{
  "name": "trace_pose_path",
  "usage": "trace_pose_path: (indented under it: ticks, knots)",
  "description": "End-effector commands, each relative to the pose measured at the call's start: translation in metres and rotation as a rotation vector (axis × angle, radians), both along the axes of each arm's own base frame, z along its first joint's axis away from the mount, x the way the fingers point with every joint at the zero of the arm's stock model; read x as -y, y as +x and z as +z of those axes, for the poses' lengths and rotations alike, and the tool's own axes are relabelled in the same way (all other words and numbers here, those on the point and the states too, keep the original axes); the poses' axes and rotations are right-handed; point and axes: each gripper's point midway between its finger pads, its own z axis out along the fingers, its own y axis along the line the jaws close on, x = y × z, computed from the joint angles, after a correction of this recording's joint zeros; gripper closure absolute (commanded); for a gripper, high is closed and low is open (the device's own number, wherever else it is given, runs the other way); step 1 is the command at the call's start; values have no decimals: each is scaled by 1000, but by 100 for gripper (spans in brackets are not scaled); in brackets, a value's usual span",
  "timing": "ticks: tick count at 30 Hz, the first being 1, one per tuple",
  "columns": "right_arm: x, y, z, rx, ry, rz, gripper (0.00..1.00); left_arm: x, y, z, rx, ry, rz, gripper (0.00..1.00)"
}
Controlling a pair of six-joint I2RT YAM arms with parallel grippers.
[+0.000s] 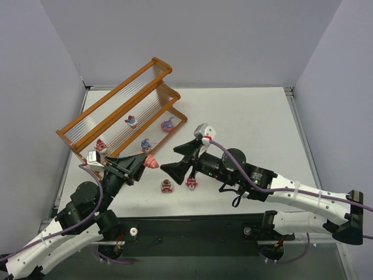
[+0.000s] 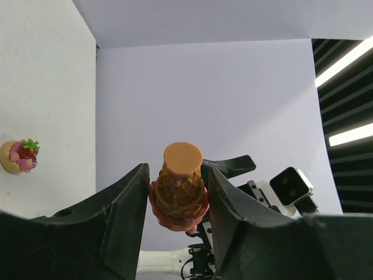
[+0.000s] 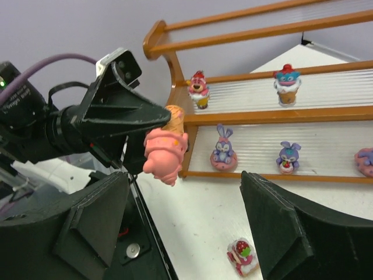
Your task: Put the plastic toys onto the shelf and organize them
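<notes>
left gripper [image 2: 178, 186] | pinches pink cone toy [image 3: 166, 150], airborne | right gripper [image 3: 183, 192]: parted

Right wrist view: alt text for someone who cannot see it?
The left gripper holds a pink ice-cream cone toy by its cone, near the end of the shelf. Other toys sit on two tiers; the right gripper is open.
</notes>
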Motion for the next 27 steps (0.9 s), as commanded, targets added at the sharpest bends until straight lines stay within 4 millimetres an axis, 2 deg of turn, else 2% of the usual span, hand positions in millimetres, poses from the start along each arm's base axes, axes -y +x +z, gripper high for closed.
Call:
trace_pose_path:
  ticks: [1,11,17,27]
  knots:
    - [-19,-10,31,107,15,46,19,-16,4,12,-81,-202,48,100]
    - [-49,-2,13,113,-70,42,18,-23,4,0,-131,-179,78,100]
    - [-56,8,9,92,-97,0,19,-26,3,-1,-131,-176,83,100]
    - [-75,13,-4,66,-154,16,32,-29,2,-1,-133,-176,91,100]
